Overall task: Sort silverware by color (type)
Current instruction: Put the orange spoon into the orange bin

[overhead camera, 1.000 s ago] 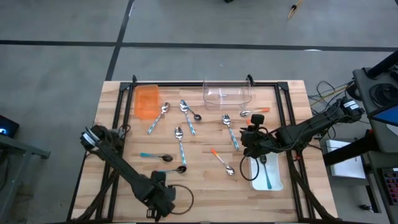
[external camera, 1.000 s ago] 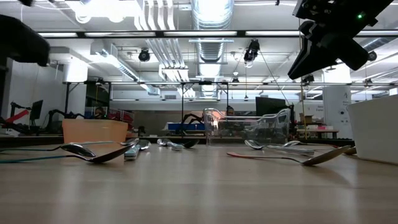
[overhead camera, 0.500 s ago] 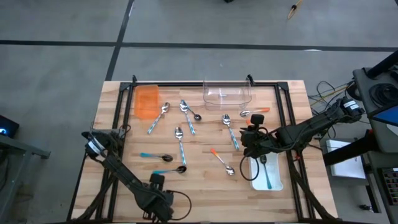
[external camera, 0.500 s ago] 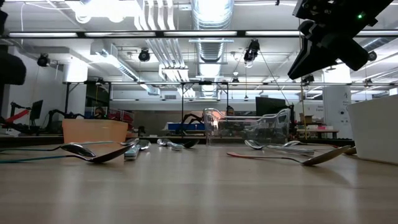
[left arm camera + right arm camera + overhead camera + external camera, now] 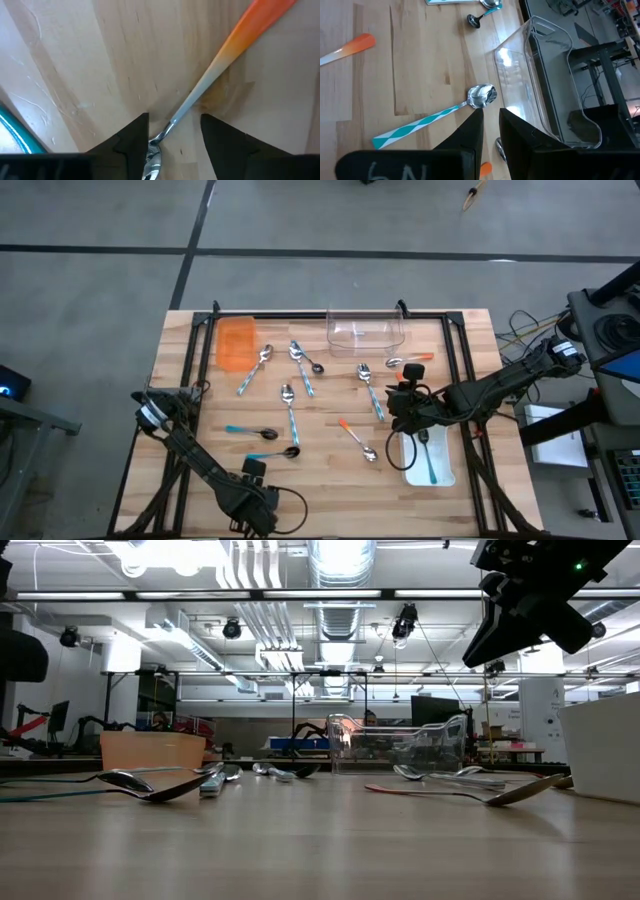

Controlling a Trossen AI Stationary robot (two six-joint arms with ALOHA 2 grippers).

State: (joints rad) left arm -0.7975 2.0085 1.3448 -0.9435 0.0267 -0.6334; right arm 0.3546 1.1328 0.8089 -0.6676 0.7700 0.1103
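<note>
In front of the clear tray [image 5: 366,332]: shiny spoons [image 5: 291,412], orange, blue or silver handles, spread out | left gripper [image 5: 175,121] open around orange spoon [image 5: 260,15] | right gripper [image 5: 491,114] slightly open, empty | wooden table [image 5: 330,470], big workshop behind

- Wooden table surface [image 5: 320,850] fills the lower frame.
- Shiny metal spoons [image 5: 150,786] lie at left.
- Clear plastic tray [image 5: 400,745] stands centre.
- Dark arm [image 5: 535,595] occupies the upper right.

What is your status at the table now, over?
Left end effector open, straddling orange-handled spoon. Right end effector waits by white tray. Nothing blocking.
</note>
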